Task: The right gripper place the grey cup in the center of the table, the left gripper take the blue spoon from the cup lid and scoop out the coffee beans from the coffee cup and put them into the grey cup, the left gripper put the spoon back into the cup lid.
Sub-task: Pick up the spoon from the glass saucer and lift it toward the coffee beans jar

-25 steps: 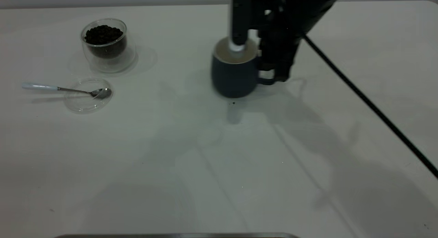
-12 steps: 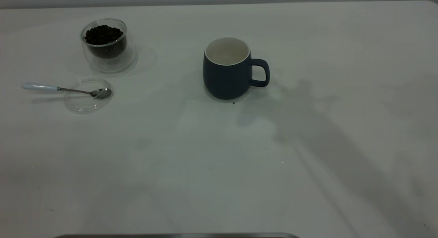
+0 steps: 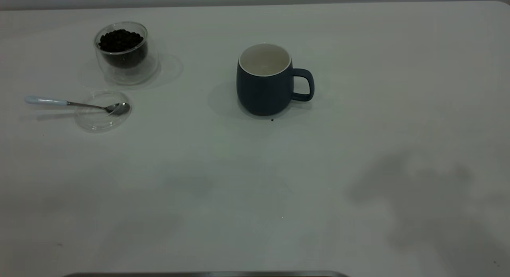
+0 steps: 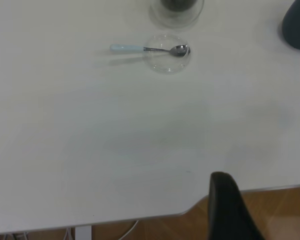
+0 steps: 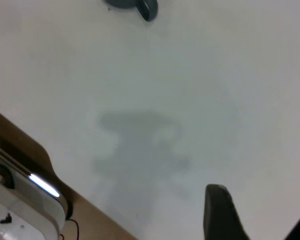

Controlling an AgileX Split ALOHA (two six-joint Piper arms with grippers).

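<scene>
**Grey cup set down, both grippers clear of it**

You see the grey cup (image 3: 265,81) upright and empty near the middle of the table (image 3: 255,181), handle away from the coffee cup (image 3: 124,52); that glass, holding the coffee beans (image 3: 120,40), stands well apart from the mug; just beside the glass sits the cup lid (image 3: 102,110), the blue spoon (image 3: 75,104) resting bowl-in-lid, handle pointing away from the mug. The left gripper (image 4: 260,210) and right gripper (image 5: 257,215) hang far from the mug; each shows spread fingers, nothing between.
</scene>
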